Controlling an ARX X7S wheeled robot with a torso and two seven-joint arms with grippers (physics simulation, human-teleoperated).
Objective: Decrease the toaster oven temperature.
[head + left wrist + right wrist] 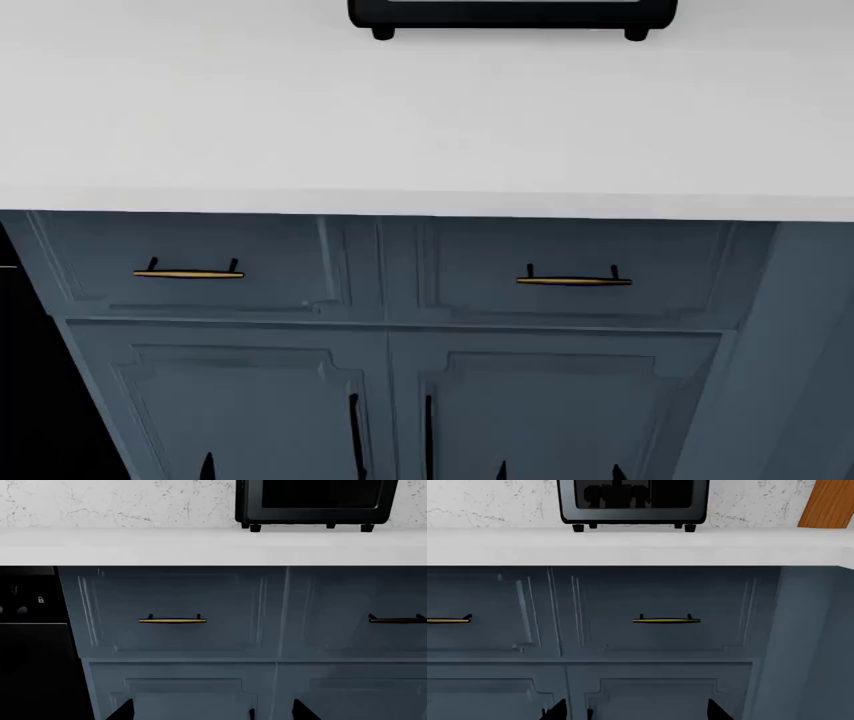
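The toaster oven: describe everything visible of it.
The toaster oven is a black, boxy appliance with rounded corners and a dark glass front in a glossy frame. Only its lower part shows in each view; the top is cut off and no knobs are visible. It stands upright on small round black feet on the white countertop, set far back against the white marbled wall. Nothing else touches it; both arms are low, in front of the blue cabinets.

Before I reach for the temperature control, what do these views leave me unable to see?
- Toaster oven controls: no knob visible; the top frame edge cuts the body off in all three views.
- Left gripper and right gripper: only fingertips show at the wrist views' lower edges.
- Dark appliance beside the cabinets: small symbols, unreadable.
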